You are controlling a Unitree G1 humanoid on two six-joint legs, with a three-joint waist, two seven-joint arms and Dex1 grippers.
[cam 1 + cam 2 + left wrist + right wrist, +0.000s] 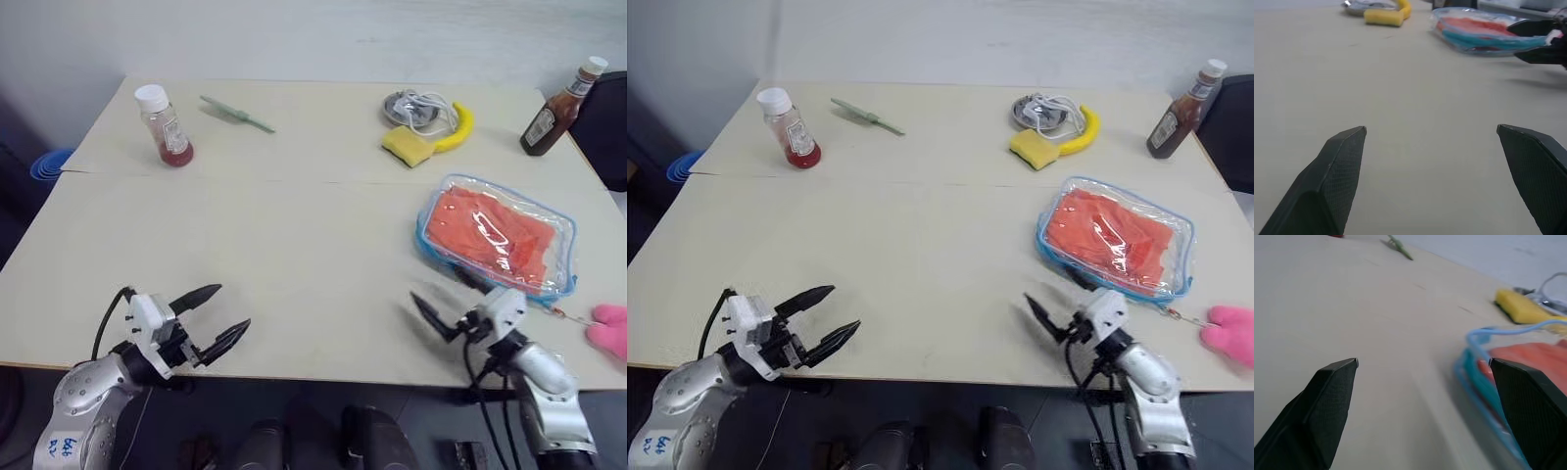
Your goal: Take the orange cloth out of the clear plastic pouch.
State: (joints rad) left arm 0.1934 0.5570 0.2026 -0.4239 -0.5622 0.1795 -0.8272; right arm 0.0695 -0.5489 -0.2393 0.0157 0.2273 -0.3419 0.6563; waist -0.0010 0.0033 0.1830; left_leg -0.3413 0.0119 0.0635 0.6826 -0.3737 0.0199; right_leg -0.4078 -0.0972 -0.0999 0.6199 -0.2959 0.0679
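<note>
Your left gripper [225, 313] hovers over the table's [294, 245] near edge toward its left corner, fingers spread wide and empty, pointing level across the table to the right. Your right gripper [441, 302] sits over the near edge toward the right corner, its jaws wide apart with nothing between them, aimed level and leftward.

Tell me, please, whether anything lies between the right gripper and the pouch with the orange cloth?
Nothing visible does. The right gripper, open, sits just beside the near edge of the pouch, with bare table between them. The orange cloth is inside the pouch.
</note>
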